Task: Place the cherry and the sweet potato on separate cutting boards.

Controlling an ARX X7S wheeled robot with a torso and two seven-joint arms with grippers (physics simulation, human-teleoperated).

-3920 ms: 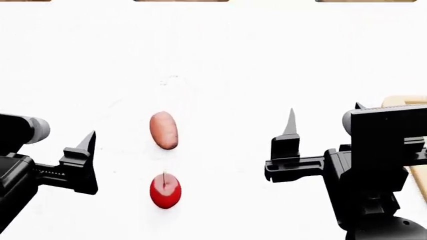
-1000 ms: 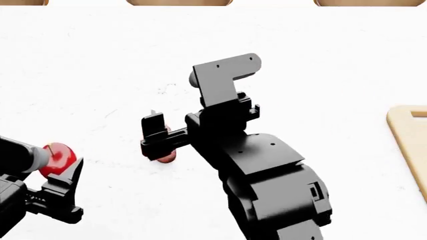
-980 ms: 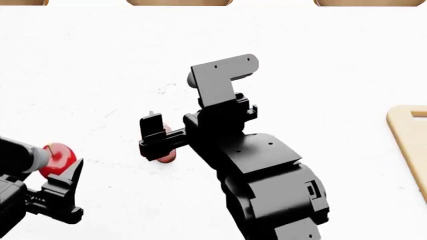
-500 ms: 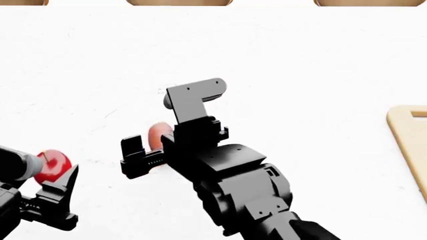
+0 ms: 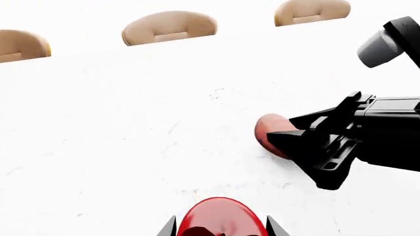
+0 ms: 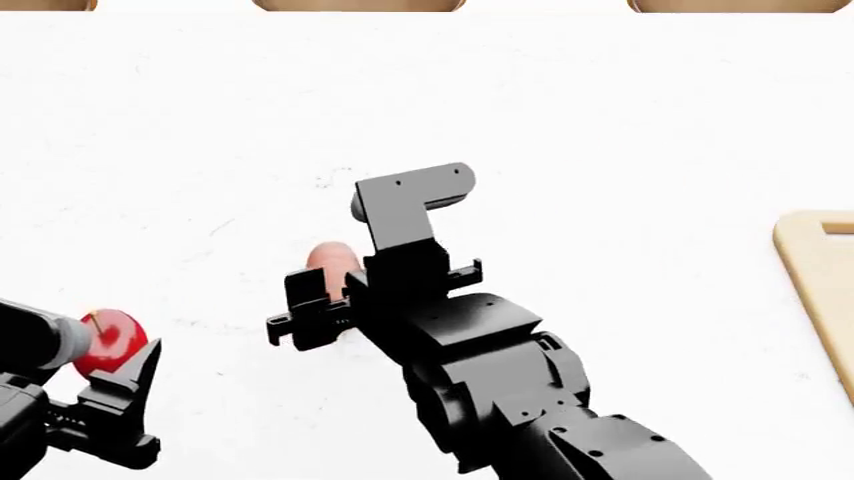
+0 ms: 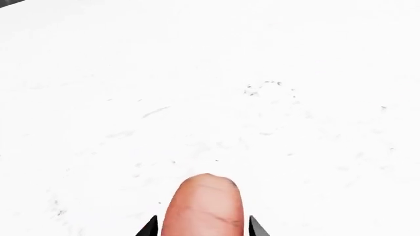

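Gripping cherry (image 6: 107, 338) w/ left hand (image 6: 96, 372), right hand (image 6: 324, 293) now clamping sweet potato (image 6: 334, 262)

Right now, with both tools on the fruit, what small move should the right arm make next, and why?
Probably lift the right tool straight up a little: its tips flank the sweet potato, apparently gripped, and the nearest cutting board lies off to the right.

a tabletop – plain white table (image 6: 601, 120), wooden cutting boards (image 5: 169, 28) along its edge.
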